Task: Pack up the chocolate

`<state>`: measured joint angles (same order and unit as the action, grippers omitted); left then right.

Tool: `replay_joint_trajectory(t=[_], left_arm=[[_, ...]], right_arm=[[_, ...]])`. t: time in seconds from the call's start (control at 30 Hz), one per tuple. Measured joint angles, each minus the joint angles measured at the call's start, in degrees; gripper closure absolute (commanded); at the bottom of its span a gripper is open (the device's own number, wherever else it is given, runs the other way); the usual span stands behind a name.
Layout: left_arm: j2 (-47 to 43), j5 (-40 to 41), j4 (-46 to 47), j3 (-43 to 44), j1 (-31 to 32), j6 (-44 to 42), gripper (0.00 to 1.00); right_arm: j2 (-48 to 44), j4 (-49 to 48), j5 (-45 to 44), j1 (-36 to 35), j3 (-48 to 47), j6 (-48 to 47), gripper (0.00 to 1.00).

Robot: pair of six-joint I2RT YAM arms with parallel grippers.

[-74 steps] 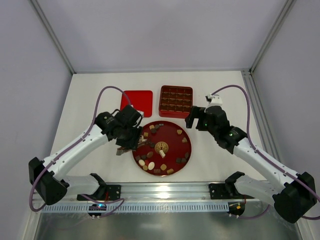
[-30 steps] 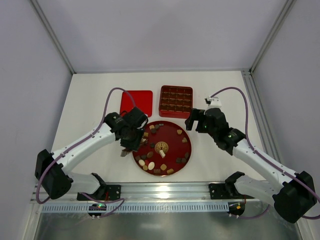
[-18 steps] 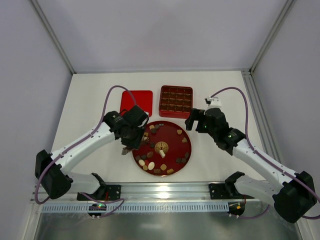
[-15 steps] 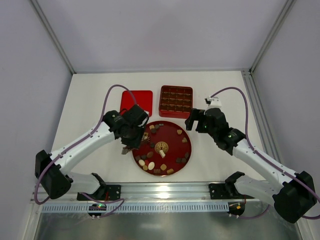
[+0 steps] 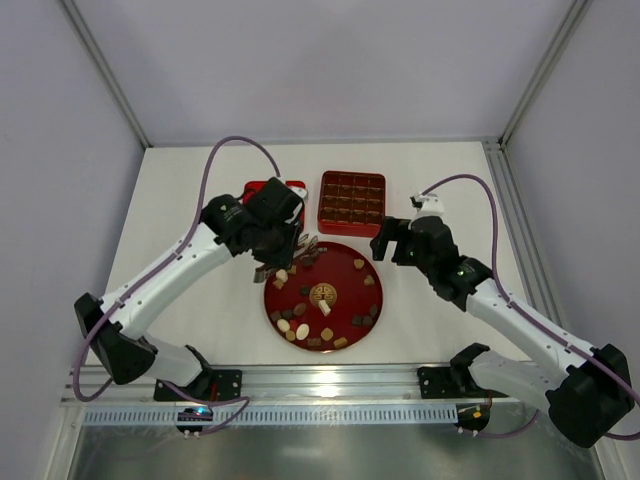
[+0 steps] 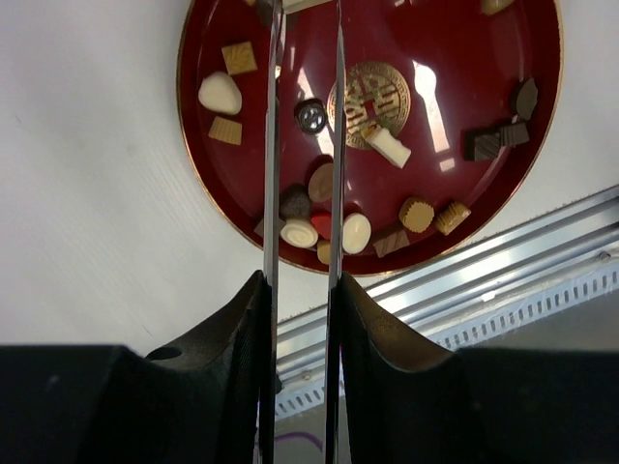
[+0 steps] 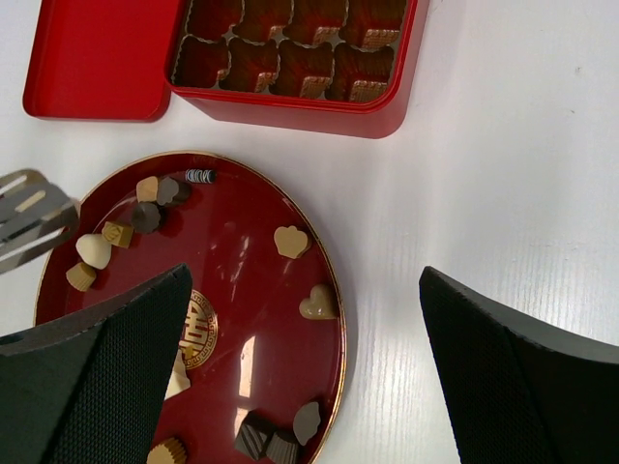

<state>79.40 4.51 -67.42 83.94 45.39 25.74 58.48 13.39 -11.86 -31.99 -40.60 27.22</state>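
**White table, chocolate on the plate, tongs above**

White table [image 5: 180,200] is carrying a red plate [image 5: 345,275], with a box [image 5: 352,230] and its lid [image 7: 97,58] lying just beyond it. Chocolate [image 5: 300,328] is sitting scattered across the plate, in dark, tan and cream pieces, mostly toward the rim.

Left gripper [image 5: 280,248] is clenching a pair of tongs [image 5: 305,244] and pressing the two metal blades from outside. It is hanging over the plate's far left edge. In the left wrist view the blades are running narrowly apart above the plate. A shiny dark piece, a brown oval and a cream round are showing in the gap between them, lying on the plate beneath. The tong tips are running out of that view at the top — whether they are pinching a piece, I cannot tell.

Right gripper [image 5: 390,245] is hovering released, its jaws spread wide, over the plate's far right edge. Between its fingers two tan pieces are lying near the rim — beneath the jaws and apart from them.
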Motion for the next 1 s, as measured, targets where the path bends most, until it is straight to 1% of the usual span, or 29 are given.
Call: replay_joint_trajectory(t=[0.23, 0.5, 0.67, 0.77, 1.0], left_arm=[[12.07, 1.73, -0.61, 15.21, -1.07, -3.04, 0.71], [28.76, 3.08, 0.52, 33.79, -6.29, -6.62, 0.72], [37.73, 3.82, 1.29, 43.12, -8.66, -8.39, 0.71], [41.42, 4.57, 2.32, 45.29, -9.33, -9.73, 0.71], [44.26, 5.16, 6.47, 44.81, -9.81, -11.30, 0.71]], right_arm=[[-0.85, 0.04, 0.46, 0.00, -0.26, -0.09, 0.00], [-1.66, 0.98, 1.14, 0.00, -0.52, -0.11, 0.00], [-2.69, 2.03, 1.44, 0.13, -1.31, -0.11, 0.00], [-3.26, 2.29, 1.42, 0.24, -1.42, -0.13, 0.00], [-3.50, 2.54, 1.44, 0.24, -1.42, -0.09, 0.00]])
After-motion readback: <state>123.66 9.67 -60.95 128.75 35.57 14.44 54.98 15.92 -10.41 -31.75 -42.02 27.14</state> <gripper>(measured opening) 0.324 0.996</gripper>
